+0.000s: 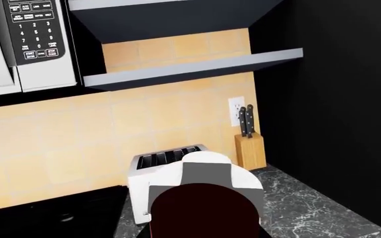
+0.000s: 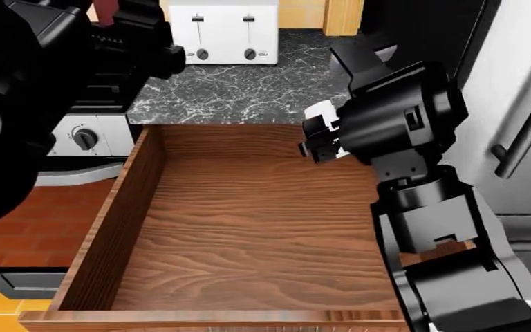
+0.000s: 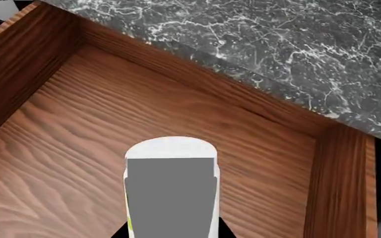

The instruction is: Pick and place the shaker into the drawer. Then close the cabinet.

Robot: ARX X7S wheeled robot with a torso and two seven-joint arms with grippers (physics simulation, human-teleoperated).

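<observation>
The drawer [image 2: 247, 228] stands pulled out, a wide reddish-brown wooden box with a bare floor [image 3: 78, 139]. My right gripper [image 2: 319, 135] hangs over its back right corner, just in front of the counter edge. A small white thing, the shaker [image 2: 322, 112], shows between its black fingers. In the right wrist view a white and grey shape covers the jaws. My left gripper [image 2: 150, 45] is raised at the far left over the counter, facing the tiled wall. Its jaws are hidden in both views.
A white toaster [image 2: 222, 28] [image 1: 167, 158] and a knife block [image 1: 250, 148] stand at the back of the marble counter [image 2: 247, 90]. A stove with knobs [image 2: 85, 138] is left of the drawer. A fridge handle [image 2: 524, 117] is at the right. A microwave [image 1: 25, 44] hangs above.
</observation>
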